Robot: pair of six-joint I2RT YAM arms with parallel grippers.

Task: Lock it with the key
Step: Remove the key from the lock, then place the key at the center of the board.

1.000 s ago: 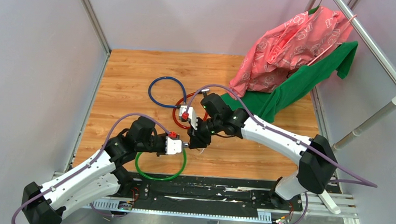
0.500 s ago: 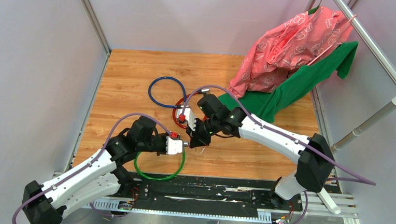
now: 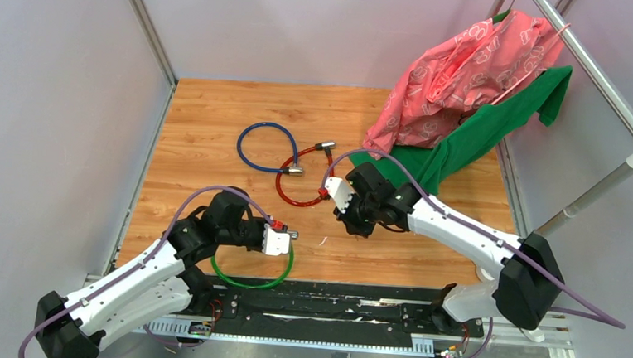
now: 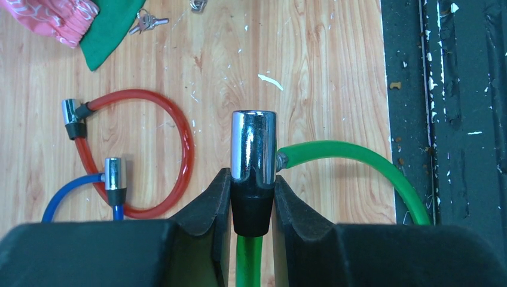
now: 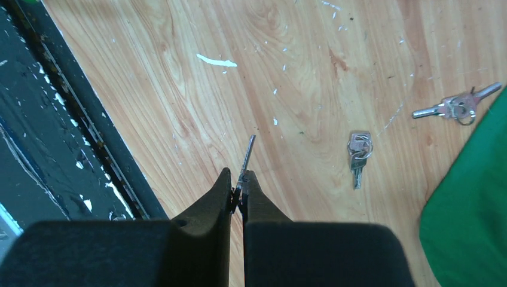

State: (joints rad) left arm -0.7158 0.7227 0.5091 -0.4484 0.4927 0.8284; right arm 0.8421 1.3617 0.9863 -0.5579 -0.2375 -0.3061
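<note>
Right, the right end effector is pinched almost fully closed on the key. Only the thin blade shows, poking out past the fingertips and seen edge-on. Whether a bunch hangs behind it, I can't tell.

Over on the other side, the left end effector is clamped partway closed around the black collar of the green cable lock. Its chrome cylinder sticks out ahead of the fingers, above the tabletop.

Now the geometry that matters. From above, the cylinder's free end faces toward the right arm. The key sits near it, off to the right and a touch farther back, clearly apart. The blade looks angled toward the near edge rather than along the cylinder's long axis. My read is that the right wrist must swing the blade into line before pushing in.

The keyhole itself isn't visible to me. The right arm carries the key, so it's the one to close the gap. Spare keys lie idle on the wood, near the green cloth.
</note>
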